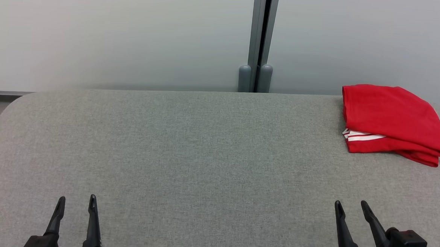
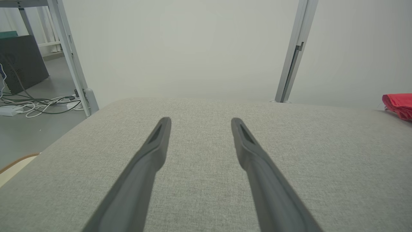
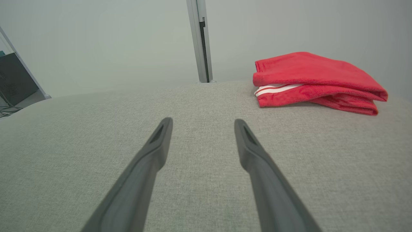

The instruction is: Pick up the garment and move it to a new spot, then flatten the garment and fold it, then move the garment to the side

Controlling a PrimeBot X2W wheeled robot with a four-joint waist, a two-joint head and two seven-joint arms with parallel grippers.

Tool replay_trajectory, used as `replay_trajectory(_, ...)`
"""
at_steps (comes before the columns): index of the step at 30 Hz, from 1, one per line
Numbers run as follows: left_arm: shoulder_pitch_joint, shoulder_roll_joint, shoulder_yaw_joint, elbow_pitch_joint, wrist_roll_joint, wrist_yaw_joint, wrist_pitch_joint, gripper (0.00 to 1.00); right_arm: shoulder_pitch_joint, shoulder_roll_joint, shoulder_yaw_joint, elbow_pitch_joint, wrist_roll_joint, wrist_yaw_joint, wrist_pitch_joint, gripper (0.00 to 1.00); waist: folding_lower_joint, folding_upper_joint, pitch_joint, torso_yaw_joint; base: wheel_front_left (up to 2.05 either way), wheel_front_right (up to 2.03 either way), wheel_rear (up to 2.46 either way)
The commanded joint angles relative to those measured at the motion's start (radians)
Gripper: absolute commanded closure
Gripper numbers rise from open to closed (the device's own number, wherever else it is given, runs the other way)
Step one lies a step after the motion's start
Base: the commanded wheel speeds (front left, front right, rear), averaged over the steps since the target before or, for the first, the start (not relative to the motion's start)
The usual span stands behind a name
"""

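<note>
1. location: the garment (image 1: 391, 121), red with white stripes (image 1: 363, 137) showing at its near left edge, lies at the far right of the grey fabric table (image 1: 203, 156), close to the far edge. it sits as a compact stack of several layers.
2. left gripper (image 1: 78, 198): at the near left, fingers spread apart and holding nothing, well apart from the garment.
3. right gripper (image 1: 350, 203): at the near right, fingers spread apart and empty. the garment lies beyond it, farther off and slightly to the right, with no contact.
4. status (judgement): the garment looks folded and set to the side, so the task appears at or near its end.
5. handling (judgement): light, soft, limp cloth with no stiffness of its own. it is not fragile. the layers are likely to slide on one another, and the stack would fall open if lifted by the top layer alone. the fabric table probably adds drag.
6. hold point (judgement): pinch all layers together at the left folded edge near the stripes, or take two corners of the near edge with both grippers.
</note>
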Motion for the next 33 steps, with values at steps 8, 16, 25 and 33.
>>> replay_trajectory(8, -0.001, -0.001, -0.007, 0.014, -0.003, -0.009, -0.002, 0.0, 0.046, 0.013, -0.019, -0.026, -0.011, 0.0, -0.003, 0.0, 0.0001, 0.0, -0.011, -0.005, 0.0, 0.0, 0.0)
replay_trajectory(16, -0.015, 0.006, -0.009, 0.028, -0.005, -0.014, -0.002, 0.0, 0.045, 0.014, -0.015, -0.025, -0.007, 0.0, -0.003, 0.0, 0.0001, 0.0, -0.012, -0.01, 0.0, 0.0, 0.0)
replay_trajectory(25, -0.022, 0.015, -0.009, 0.038, -0.012, -0.018, -0.002, 0.0, 0.046, 0.014, -0.01, -0.025, 0.003, 0.0, -0.003, 0.0, 0.0001, 0.0, -0.015, -0.01, 0.0, 0.0, 0.0)
replay_trajectory(33, -0.002, 0.007, -0.002, 0.049, -0.013, -0.015, 0.002, 1.0, 0.035, 0.014, -0.01, -0.011, -0.001, 0.0, 0.002, 1.0, 0.0001, 0.0, -0.018, -0.013, 0.0, 0.0, 0.0)
